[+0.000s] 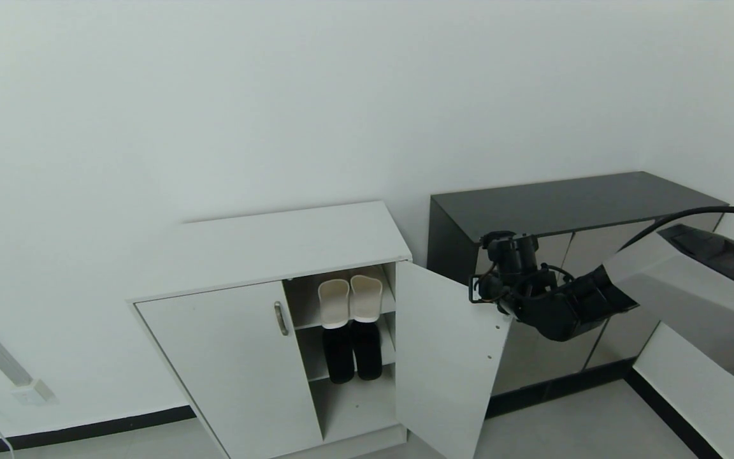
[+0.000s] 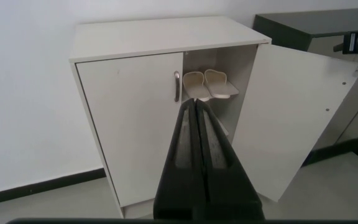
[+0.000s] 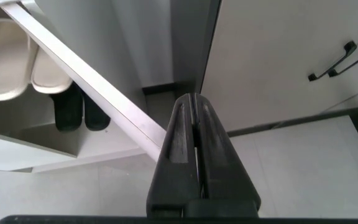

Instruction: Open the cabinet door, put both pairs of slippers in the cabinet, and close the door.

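The right gripper (image 3: 196,102), fingers pressed together, is hanging by the open cabinet door (image 3: 98,87); white slippers (image 3: 20,59) and black slippers (image 3: 79,111) are resting inside.

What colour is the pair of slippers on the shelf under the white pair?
Black. The slippers show best in the head view.

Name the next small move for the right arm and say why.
Probably push the open door toward the cabinet with the right hand. The white slippers and black slippers already sit inside, and the shut hand is by the door's outer top edge, so closing seems all that remains.
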{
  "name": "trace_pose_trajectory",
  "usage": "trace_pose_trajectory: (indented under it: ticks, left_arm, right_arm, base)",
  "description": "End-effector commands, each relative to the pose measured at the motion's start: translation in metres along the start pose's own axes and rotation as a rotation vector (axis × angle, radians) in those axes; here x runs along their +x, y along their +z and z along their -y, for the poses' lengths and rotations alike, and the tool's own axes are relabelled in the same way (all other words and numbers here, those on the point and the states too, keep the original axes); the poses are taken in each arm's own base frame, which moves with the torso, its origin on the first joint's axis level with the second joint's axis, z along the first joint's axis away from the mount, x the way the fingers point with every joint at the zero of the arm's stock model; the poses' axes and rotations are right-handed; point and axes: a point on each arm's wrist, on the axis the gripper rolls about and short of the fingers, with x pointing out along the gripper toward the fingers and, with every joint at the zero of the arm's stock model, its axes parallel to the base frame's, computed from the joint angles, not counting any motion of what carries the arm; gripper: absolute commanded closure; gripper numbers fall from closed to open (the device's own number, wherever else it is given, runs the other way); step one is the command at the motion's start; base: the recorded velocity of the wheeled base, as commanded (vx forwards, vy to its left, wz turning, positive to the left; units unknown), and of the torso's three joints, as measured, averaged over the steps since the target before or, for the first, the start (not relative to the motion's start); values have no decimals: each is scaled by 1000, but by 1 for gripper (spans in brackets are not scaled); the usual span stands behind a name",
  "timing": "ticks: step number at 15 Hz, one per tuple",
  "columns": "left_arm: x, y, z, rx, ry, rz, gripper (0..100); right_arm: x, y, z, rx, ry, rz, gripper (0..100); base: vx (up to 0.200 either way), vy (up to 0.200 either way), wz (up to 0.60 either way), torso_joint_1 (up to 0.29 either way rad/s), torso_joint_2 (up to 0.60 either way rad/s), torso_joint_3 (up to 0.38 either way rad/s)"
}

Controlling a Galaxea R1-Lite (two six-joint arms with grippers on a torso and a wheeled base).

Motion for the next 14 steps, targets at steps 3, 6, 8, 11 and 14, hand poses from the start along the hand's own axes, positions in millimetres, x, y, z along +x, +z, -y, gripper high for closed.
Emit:
trace_pose_trajectory:
  ticks: [3, 6, 8, 11, 14]
  left_arm:
    - [0, 0, 0, 0, 0, -1, 100]
    - [0, 0, 0, 0, 0, -1, 100]
    - [0, 0, 0, 0, 0, -1, 100]
    - [0, 0, 0, 0, 0, -1, 100]
    - [0, 0, 0, 0, 0, -1, 100]
  right_arm:
    - [3, -6, 0, -6, -3, -16, 100]
    - [2, -10, -1, -13, -1, -27, 100]
    - [0, -13, -3, -20, 3, -36, 100]
    - [-9, -14, -12, -32, 24, -39, 100]
    - [-32, -16, -34, -60, 81, -41, 100]
  base:
    - [0, 0, 0, 0, 0, 0]
    - [0, 0, 0, 0, 0, 0]
    - [0, 0, 0, 0, 0, 0]
    - [0, 0, 0, 0, 0, 0]
    - [0, 0, 0, 0, 0, 0]
